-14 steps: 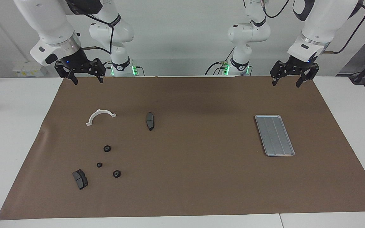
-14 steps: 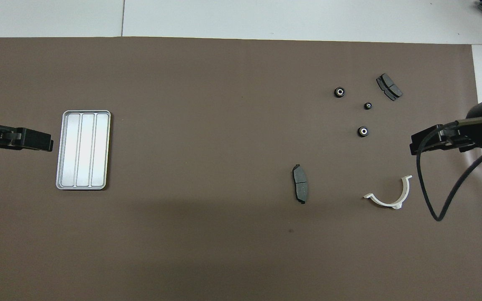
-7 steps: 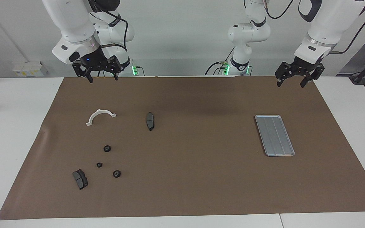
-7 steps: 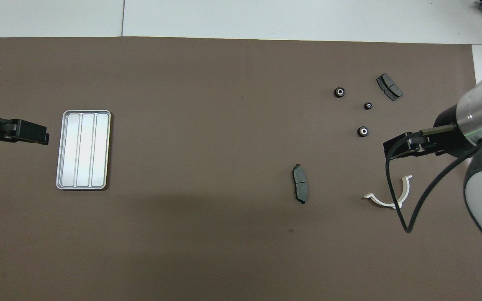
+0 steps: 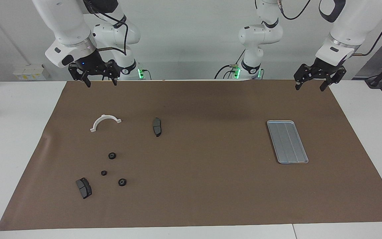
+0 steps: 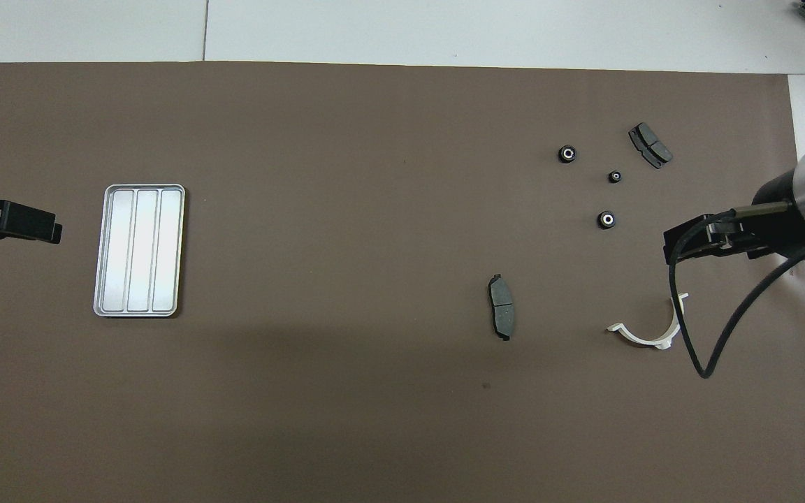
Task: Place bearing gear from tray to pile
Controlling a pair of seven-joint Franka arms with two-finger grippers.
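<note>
Both grippers, left (image 5: 311, 85) and right (image 5: 99, 81), are held open and empty; the tray (image 5: 287, 141) is bare, so a gear (image 5: 112, 155) could wrongly be taken from the pile.

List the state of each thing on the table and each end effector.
Tray: empty, flat on mat.
Three bearing gears: loose on mat, off tray.
Two brake pads: lying flat.
White bracket: lying flat.
Left end effector: open, empty, raised.
Right end effector: open, empty, raised.

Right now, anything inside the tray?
Nothing: the tray shows only its bare ridged floor in both views. Three bearing gears lie on the mat toward the right arm's end. Nothing covers the tray.
</note>
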